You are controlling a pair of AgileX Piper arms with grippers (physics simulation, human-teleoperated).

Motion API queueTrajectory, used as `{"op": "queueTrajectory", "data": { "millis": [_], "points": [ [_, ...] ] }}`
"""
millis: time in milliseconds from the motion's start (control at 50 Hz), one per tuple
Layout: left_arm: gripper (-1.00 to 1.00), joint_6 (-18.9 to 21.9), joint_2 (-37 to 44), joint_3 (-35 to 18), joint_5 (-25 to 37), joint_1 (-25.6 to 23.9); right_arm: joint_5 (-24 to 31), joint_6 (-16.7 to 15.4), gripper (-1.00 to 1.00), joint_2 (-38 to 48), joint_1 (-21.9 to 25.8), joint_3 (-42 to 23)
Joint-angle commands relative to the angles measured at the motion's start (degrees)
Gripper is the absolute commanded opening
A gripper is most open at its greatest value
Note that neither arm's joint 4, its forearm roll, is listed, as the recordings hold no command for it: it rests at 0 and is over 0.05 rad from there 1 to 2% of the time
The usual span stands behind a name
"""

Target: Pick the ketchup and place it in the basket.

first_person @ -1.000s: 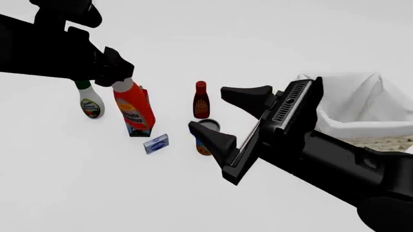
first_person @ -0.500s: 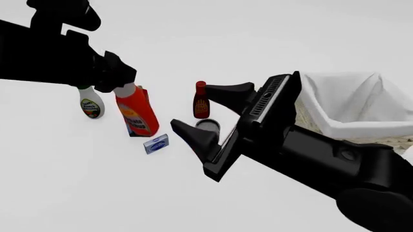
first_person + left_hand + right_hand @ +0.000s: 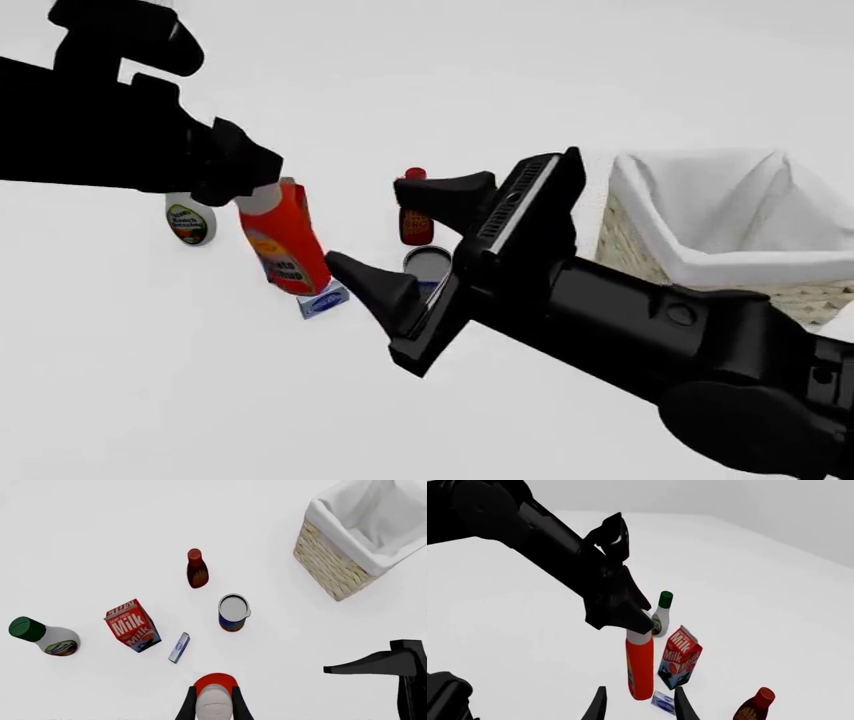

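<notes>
Front view: the left gripper (image 3: pixel 256 183), jaws clamped on the white neck, holds the ketchup (image 3: pixel 283 240) left of centre, clear of the table. Carry it high toward the basket (image 3: pixel 727 235) at right, past the wide-open right gripper (image 3: pixel 400 235).

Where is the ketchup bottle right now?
The left gripper holds the ketchup bottle by its neck, up off the table. In the front view it hangs on the left, just in front of the milk carton and far from the basket.
</notes>
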Motion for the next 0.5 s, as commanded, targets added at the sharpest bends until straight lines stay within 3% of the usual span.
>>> {"op": "queueTrajectory", "data": {
  "millis": [20,500],
  "points": [
    [-1.0,0.5,-1.0,0.7,0.4,-0.6,-0.2,-0.1,1.0,1.9,0.6,-0.8],
    [-1.0,-1.5,-3.5,1.1,3.2,-3.3,-1.3,1.4,1.0,4.0,1.3,-1.3]
  ]
}}
